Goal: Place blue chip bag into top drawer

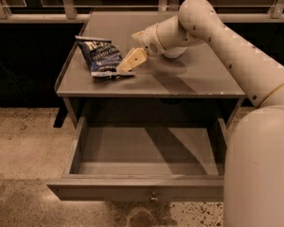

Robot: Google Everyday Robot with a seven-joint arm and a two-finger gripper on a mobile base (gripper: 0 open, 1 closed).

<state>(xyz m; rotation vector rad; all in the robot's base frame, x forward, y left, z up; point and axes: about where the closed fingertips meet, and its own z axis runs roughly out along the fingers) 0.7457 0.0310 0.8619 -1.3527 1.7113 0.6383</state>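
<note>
I have the gripper (128,64) low over the cabinet top (189,79), its tip at the right side of the blue chip bag (100,56), which lies near the top's left edge. The gripper is released. The top drawer (132,189) stands pulled out below.

One blue chip bag (100,56), one top drawer (132,189), one tool (128,63) (beside the bag)

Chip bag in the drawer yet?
No, the blue chip bag lies on the cabinet top, end effector at its edge; the top drawer stands open.
</note>
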